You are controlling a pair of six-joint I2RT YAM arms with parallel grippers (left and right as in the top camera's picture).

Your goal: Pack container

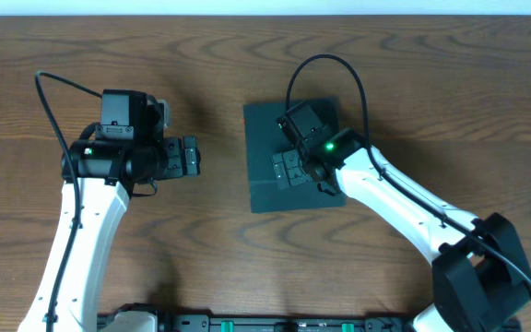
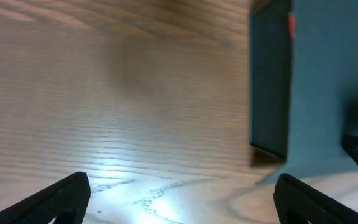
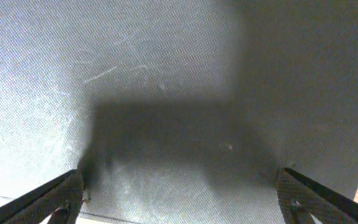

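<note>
The dark teal-green container [image 1: 265, 129] lies in the middle of the table with its flap lid down. My right gripper [image 1: 289, 169] is open and hovers close over the lid, fingers spread wide, with nothing between them. In the right wrist view the lid [image 3: 166, 74] fills the frame under the open fingers [image 3: 179, 199]. My left gripper [image 1: 190, 156] is open and empty, left of the container and apart from it. The left wrist view shows the container's side [image 2: 269, 81] ahead at the right, beyond the spread fingers [image 2: 179, 202]. A small red spot [image 2: 289, 22] shows at its upper edge.
Bare brown wooden table [image 1: 201, 55] surrounds the container. No snack packets are in view on the table. The arm bases stand at the near edge [image 1: 247, 323].
</note>
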